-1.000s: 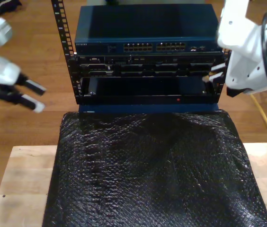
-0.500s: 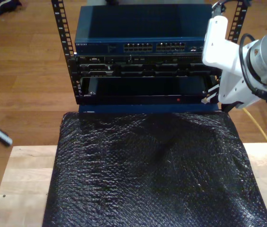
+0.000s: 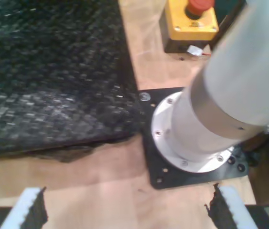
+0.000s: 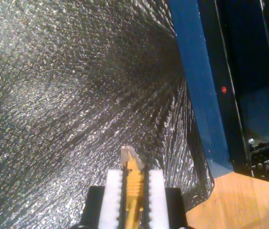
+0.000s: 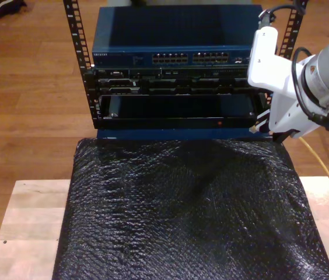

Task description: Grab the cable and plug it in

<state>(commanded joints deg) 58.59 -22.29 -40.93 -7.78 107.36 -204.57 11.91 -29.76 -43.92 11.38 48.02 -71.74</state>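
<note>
A pale wooden table (image 5: 30,221) fills the lower part of the exterior view, most of it covered by a black bubble-wrap sheet (image 5: 188,210) that is rumpled and glossy. In the first wrist view, the first hand (image 3: 125,210) is seen with its white ridged fingertips (image 3: 27,207) spread well apart and nothing between them, hovering over bare table wood. Beyond it a black mounting plate (image 3: 160,164) carries the grey base of a robot arm (image 3: 220,109), and farther still a yellow box with a red emergency-stop button (image 3: 191,19) stands on the table.

In the second wrist view, the second hand (image 4: 134,191) is clamped on the cable (image 4: 133,179), whose yellow-orange boot sits between the white pads and whose clear plug juts out from the tips, above the bubble wrap. In the exterior view, this hand (image 5: 258,125) appears at the right of the frame, at the sheet's far edge just in front of the rack's lower right corner, and the cable trails down to the lower right.

Farthest back, a black equipment rack (image 5: 83,70) holds a blue network switch (image 5: 176,41) with rows of ports, above a wooden floor (image 5: 30,87).
</note>
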